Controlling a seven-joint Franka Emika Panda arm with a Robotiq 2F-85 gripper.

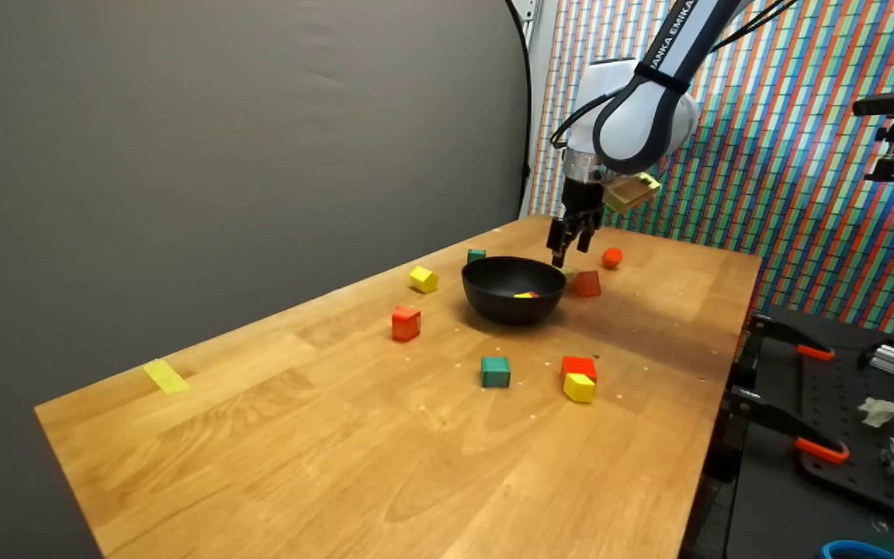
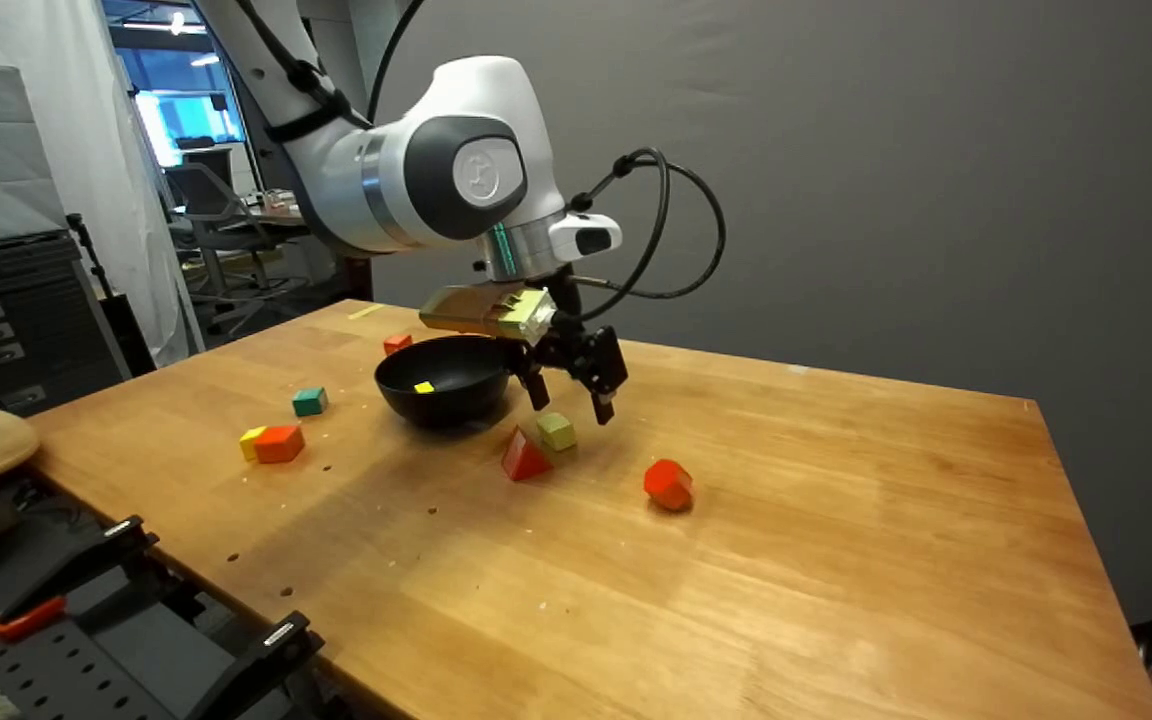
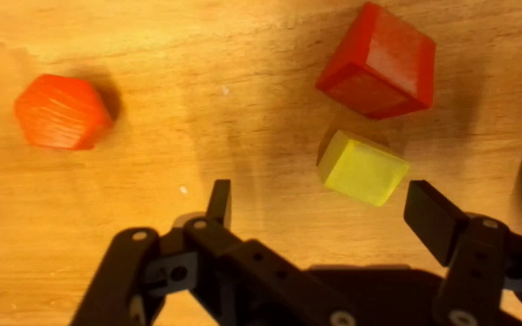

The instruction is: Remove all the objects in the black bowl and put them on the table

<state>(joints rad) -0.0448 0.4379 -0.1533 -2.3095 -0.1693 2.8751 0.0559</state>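
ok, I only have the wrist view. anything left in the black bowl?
Observer: Yes, a yellow piece shows inside the black bowl in both exterior views. Can't make out its full shape.
Operator: And anything green around?
Observer: Yes, a green block sits on the table, apart from the bowl, in both exterior views.
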